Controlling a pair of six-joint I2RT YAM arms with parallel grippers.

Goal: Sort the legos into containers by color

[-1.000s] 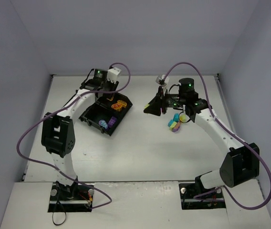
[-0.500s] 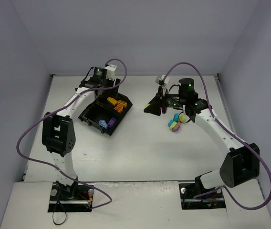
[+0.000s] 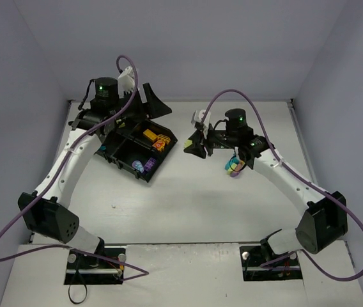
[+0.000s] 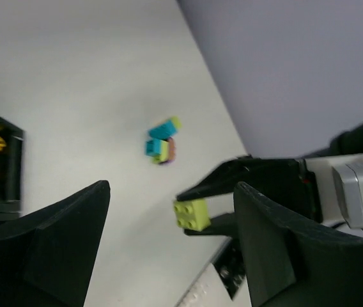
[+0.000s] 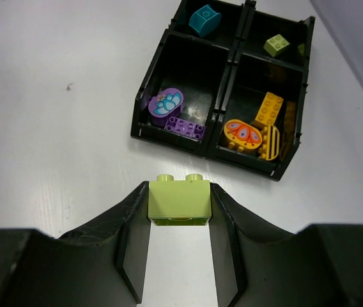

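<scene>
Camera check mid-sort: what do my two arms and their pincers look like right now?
Both match. The left arm and right arm have white links with black joint housings, and each carries a small green light near the wrist. A purple cable loops loosely along each arm. The left pincer and right pincer have matte black, wedge-shaped fingers.

left gripper (image 3: 158, 105): risen off the black square plastic tray (image 3: 127, 169), now above its far edge, jaws sprung wide | left arm: elbow unfolded, stretched out left of tray | right gripper (image 3: 193, 144): nearer the tray's right side, bringing its small lime green plastic brick (image 5: 179, 201) | right forearm: now overlapping loose multicoloured brick cluster (image 3: 234, 168) right of tray
</scene>
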